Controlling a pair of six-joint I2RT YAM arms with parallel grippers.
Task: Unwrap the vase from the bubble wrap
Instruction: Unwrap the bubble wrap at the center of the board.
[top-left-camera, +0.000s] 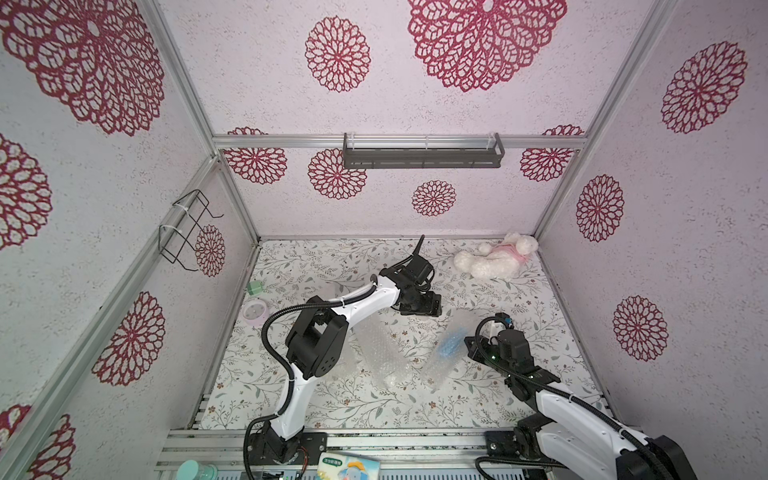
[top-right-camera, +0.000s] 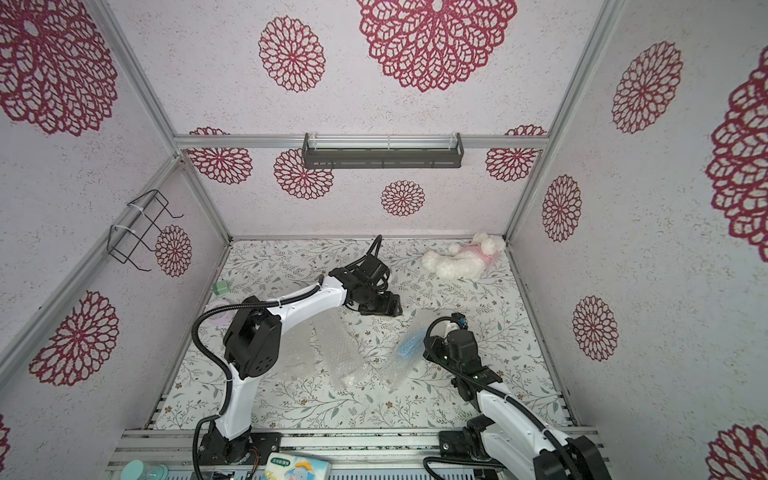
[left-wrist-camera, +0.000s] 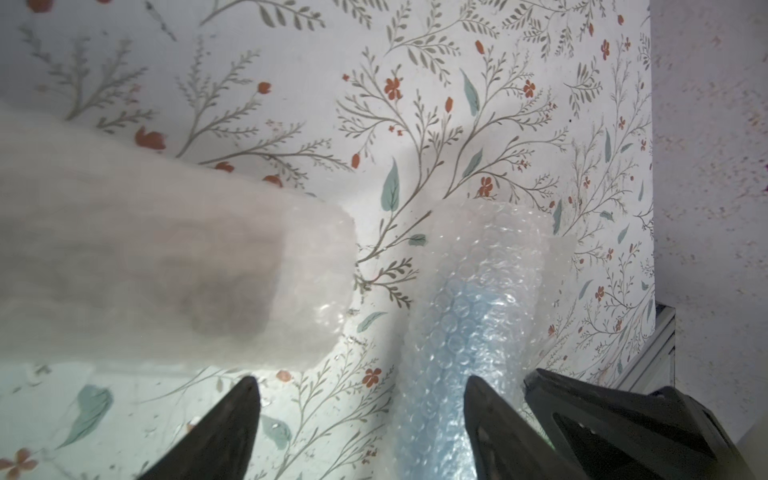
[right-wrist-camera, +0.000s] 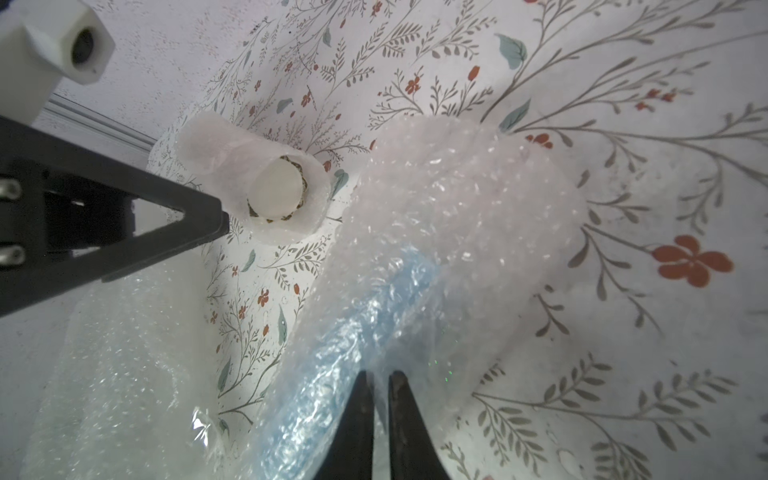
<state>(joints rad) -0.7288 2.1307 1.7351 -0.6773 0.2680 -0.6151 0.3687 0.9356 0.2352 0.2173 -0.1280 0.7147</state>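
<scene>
A blue vase (top-left-camera: 451, 345) lies on the floral table (top-left-camera: 332, 399), rolled in clear bubble wrap (top-left-camera: 440, 370) and seen through it in both top views; its blue also shows through the wrap (top-right-camera: 409, 345). My right gripper (right-wrist-camera: 380, 374) sits at the vase's (right-wrist-camera: 345, 353) side, jaws almost together on a fold of that wrap (right-wrist-camera: 457, 199). My left gripper (left-wrist-camera: 361, 382) hovers open over the table on the far side, one fingertip (left-wrist-camera: 473, 384) beside the wrapped vase (left-wrist-camera: 469, 332), holding nothing. A second loose sheet of wrap (top-left-camera: 382, 353) lies left of the vase.
A small wrap roll with a white round thing inside (right-wrist-camera: 274, 191) lies beyond the left finger (right-wrist-camera: 166, 224). A white plush toy (top-left-camera: 494, 257) lies at the back right. A green cube (top-left-camera: 254, 287) and a lilac ring (top-left-camera: 255, 311) sit by the left wall.
</scene>
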